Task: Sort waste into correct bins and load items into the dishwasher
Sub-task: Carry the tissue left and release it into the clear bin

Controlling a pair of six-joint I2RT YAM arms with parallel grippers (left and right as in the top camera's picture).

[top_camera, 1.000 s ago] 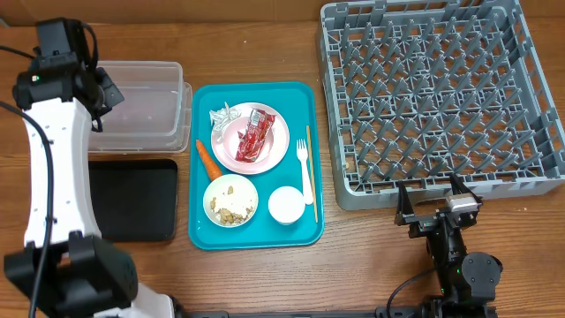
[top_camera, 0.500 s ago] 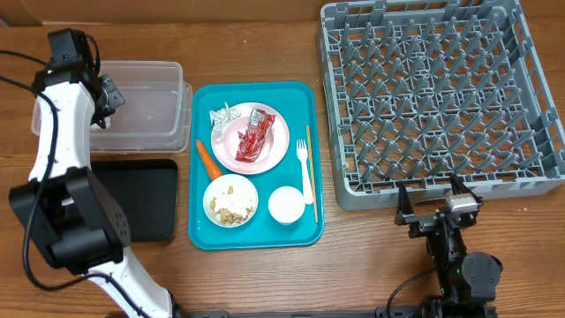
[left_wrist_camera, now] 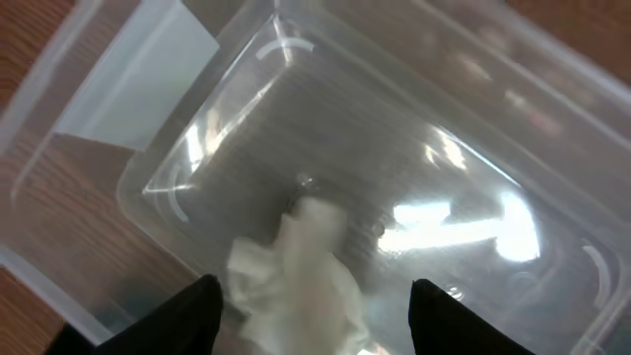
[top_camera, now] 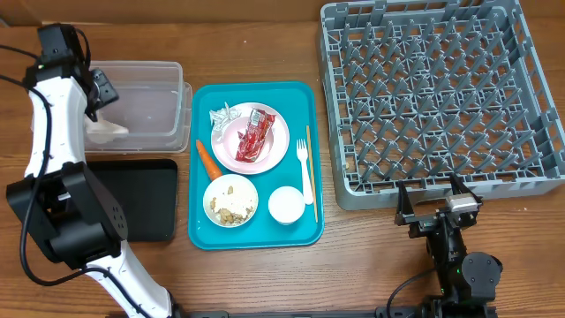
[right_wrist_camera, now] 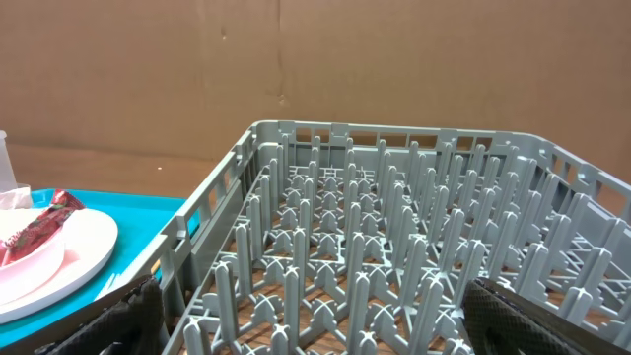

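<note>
Wooden table (top_camera: 265, 274): left gripper (left_wrist_camera: 314, 291) hanging over clear tub (left_wrist_camera: 444, 128), fingers (left_wrist_camera: 202, 311) parted, loose napkin (left_wrist_camera: 296, 266) lying below between them. Right gripper (top_camera: 430, 201) gaping empty beside dish rack (top_camera: 433, 88), which is holding nothing. Red wrapper (top_camera: 253, 135), carrot (top_camera: 207, 159), plate (top_camera: 274, 150) waiting on teal tray (top_camera: 300, 97), well apart from both.

wooden table (top_camera: 265, 35) | clear tub (top_camera: 150, 93), black tray (top_camera: 132, 199) (left) | teal tray (top_camera: 256, 231) | dish rack (top_camera: 331, 88)

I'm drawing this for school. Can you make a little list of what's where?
left tool: open, above the tub
napkin: lying in the tub
teal tray: holds plate with wrapper, carrot, bowl of scraps, cup, fork, stick
rack: no dishes yet
right tool: open, at the rack's near edge
</note>
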